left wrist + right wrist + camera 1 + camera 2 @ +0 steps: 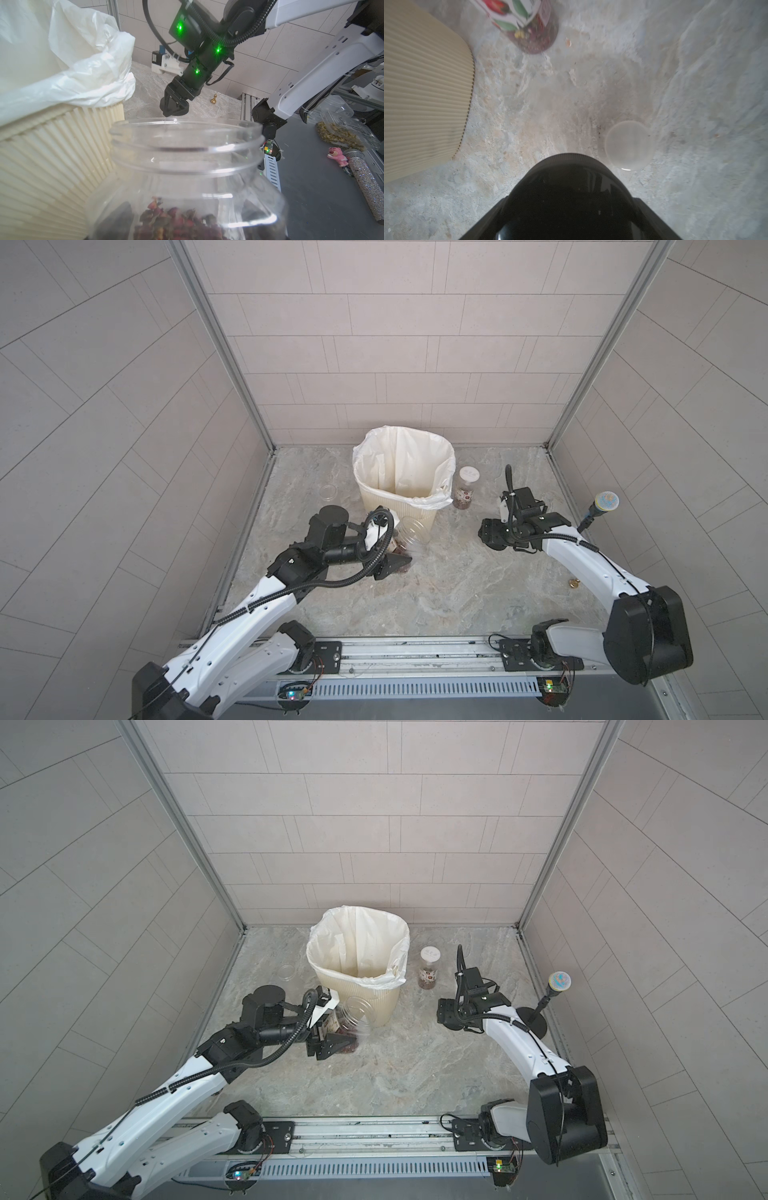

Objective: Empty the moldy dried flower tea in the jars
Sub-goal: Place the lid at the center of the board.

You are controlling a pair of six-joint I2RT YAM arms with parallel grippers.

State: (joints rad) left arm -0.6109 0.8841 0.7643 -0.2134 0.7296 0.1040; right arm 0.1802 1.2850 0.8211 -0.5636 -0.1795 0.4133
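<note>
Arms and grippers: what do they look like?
The left arm and right arm have white shells with black joints. Ribbed black cables run along them. The left gripper and right gripper have black triangular fingers; green lights glow near the right wrist.

The labelled jar (527, 29) is blurred and cut off by the right wrist view's edge.

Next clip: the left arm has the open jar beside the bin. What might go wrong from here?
1. The open jar in the left gripper sits beside the bin wall, and its mouth appears to be below the rim. Tipping now would likely spill the tea onto the table.
2. The loose liner overhangs that side and may snag the jar's mouth on the way up.
</note>
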